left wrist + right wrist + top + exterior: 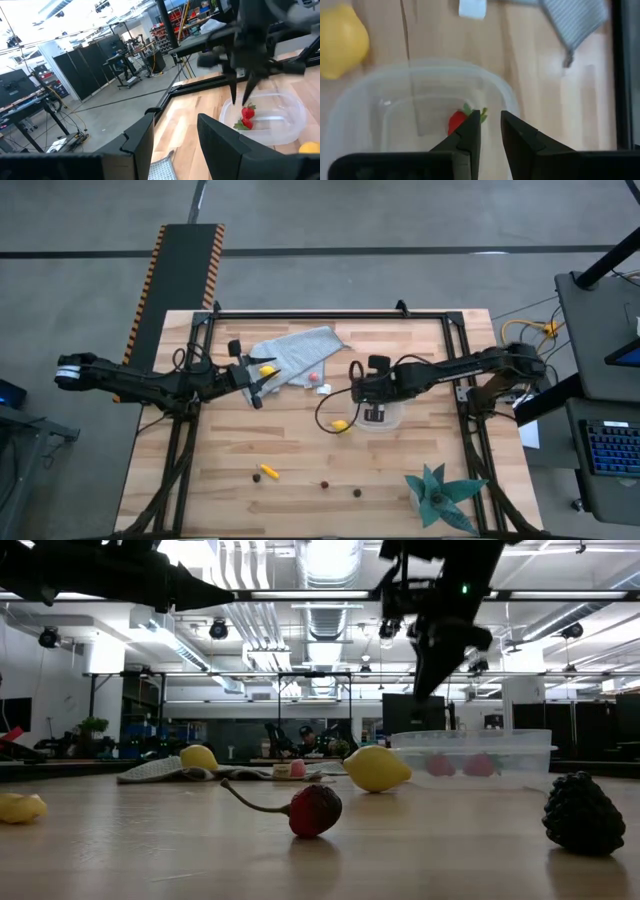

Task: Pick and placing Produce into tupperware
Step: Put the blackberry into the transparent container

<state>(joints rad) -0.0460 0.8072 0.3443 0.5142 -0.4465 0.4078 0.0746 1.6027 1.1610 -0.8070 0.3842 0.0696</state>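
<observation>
High view placed the right gripper (375, 415) directly over the small clear plastic container with rounded corners (393, 421), near the middle of the pale wooden slatted table (300, 450). In the right wrist view its two dark fingers (470, 132) stood slightly apart with a narrow gap between them, pinching nothing. Just below and behind the fingertips, inside the container (395, 100), lay a small red toy strawberry with a green leafy cap (457, 120). The left wrist view showed two red shapes (247, 116) in the see-through tub (280, 125), under the other arm's pointed fingertips; the low view also showed two reddish blurs (458, 765) through its wall. A glossy yellow toy lemon (340, 425) sat just outside the container, beside the right fingers.

The left gripper (255, 380) hung over the edge of a rumpled grey-blue cloth (300, 352), with its fingers (220, 140) spread partway and holding nothing. A second yellow lemon (267, 370) lay on the cloth just beside those fingers. Well apart from both grippers, on the table's near part, lay an orange-yellow stick-like piece (268, 472) and three dark round bits (325, 484). A small white block (323, 388) rested between the cloth and the container.
</observation>
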